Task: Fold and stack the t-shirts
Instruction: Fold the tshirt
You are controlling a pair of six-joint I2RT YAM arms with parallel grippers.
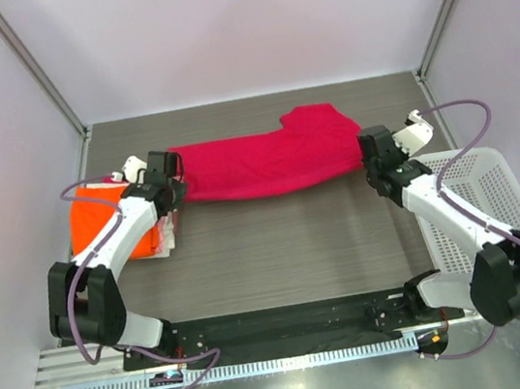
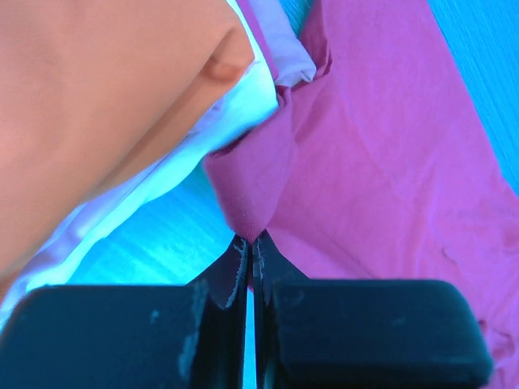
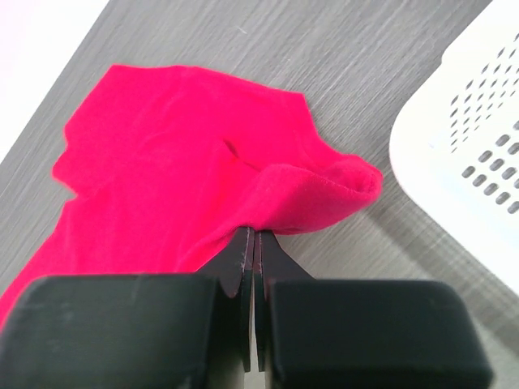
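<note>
A crimson-red t-shirt [image 1: 270,162] lies stretched across the far middle of the table, bunched into a long band. My left gripper [image 1: 175,176] is shut on its left end; in the left wrist view [image 2: 251,237] a fold of the red cloth [image 2: 381,178] is pinched between the tips. My right gripper [image 1: 367,153] is shut on the shirt's right end, with a rolled red edge [image 3: 324,194] caught in the tips [image 3: 255,233]. An orange t-shirt [image 1: 98,224] lies folded on a pale pink-white one [image 2: 243,105] at the left.
A white lattice basket [image 1: 481,201] stands at the right, close to the right arm. The booth's walls close in the back and both sides. The black base rail [image 1: 290,327] runs along the near edge.
</note>
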